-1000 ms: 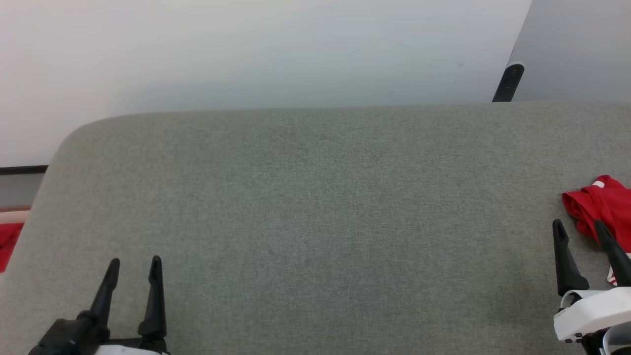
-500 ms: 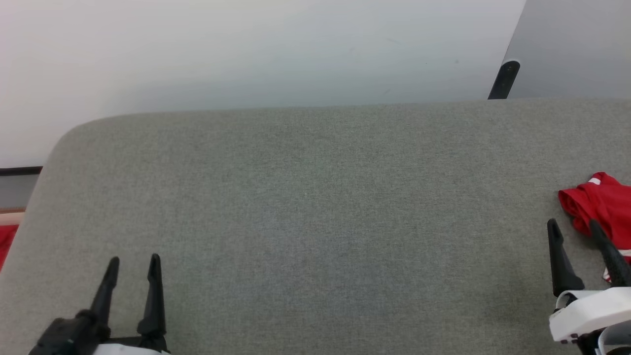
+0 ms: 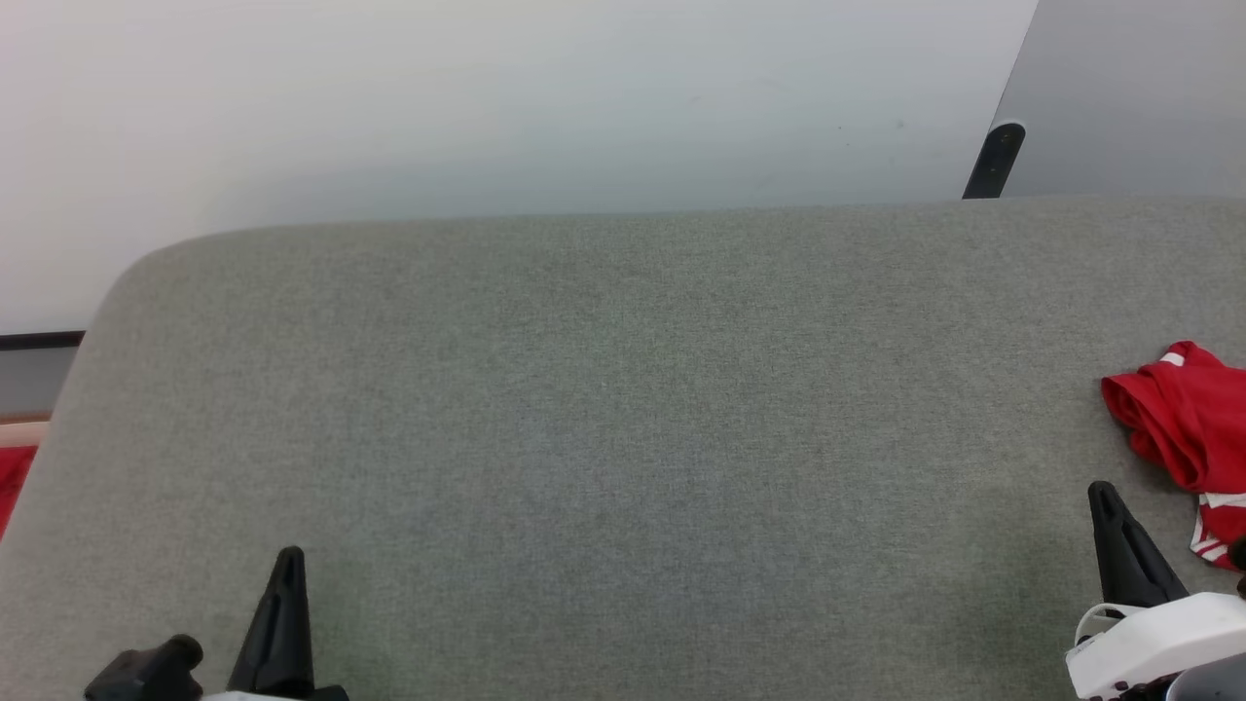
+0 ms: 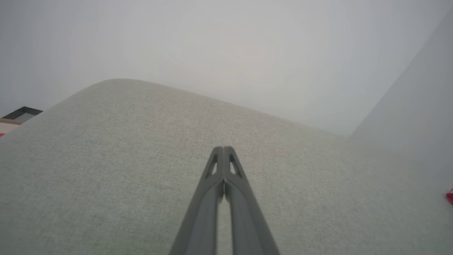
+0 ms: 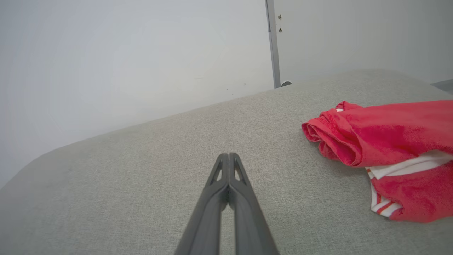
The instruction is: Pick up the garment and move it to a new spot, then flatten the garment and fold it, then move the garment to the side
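The garment (image 3: 1183,424), a bright red shirt with white and striped trim, lies crumpled at the right edge of the grey padded surface (image 3: 623,409). In the right wrist view the garment (image 5: 385,141) sits to the right of and apart from my right gripper (image 5: 228,156), whose fingers are pressed together with nothing between them. In the head view my right gripper (image 3: 1103,492) is just left of and nearer than the shirt. My left gripper (image 3: 289,560) is low at the near left, far from the shirt, and its fingers (image 4: 223,148) are likewise shut and empty above bare fabric.
A white wall rises behind the surface, with a dark post (image 3: 993,161) and a grey panel at the back right. A patch of red cloth (image 3: 12,482) shows beyond the surface's left edge. The surface's far left corner is rounded.
Both grippers, open a second ago, have shut and drawn back toward the near edge. The right fingers no longer overlap the shirt. The camera shifted slightly.
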### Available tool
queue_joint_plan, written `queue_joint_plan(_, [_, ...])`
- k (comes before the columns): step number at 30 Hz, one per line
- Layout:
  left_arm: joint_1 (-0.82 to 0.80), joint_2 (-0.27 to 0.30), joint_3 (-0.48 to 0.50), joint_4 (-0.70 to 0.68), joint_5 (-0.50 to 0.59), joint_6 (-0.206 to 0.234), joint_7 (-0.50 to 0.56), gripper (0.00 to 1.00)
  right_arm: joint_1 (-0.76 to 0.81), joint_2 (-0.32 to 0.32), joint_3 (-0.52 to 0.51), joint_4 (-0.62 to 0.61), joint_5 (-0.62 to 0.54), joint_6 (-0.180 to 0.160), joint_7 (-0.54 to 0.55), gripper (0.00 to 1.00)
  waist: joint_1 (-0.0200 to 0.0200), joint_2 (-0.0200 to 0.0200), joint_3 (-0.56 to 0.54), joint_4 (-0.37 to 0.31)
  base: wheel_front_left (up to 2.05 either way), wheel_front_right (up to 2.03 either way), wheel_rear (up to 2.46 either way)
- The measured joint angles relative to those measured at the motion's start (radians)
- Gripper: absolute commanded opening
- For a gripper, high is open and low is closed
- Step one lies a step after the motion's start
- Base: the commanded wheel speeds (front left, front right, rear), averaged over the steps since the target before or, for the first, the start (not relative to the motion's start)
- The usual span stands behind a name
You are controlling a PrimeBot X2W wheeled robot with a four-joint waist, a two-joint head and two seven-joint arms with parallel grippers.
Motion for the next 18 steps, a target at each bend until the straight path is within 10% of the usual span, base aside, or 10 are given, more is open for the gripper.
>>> queue_joint_plan(18, [-0.042,-0.019,0.003,0.029,-0.281,0.0,0.078,0.0,-0.012,0.015,0.002,0.038,0.293,0.0,0.021,0.0,0.0,0.0,-0.007,0.001,0.0,0.0,0.0])
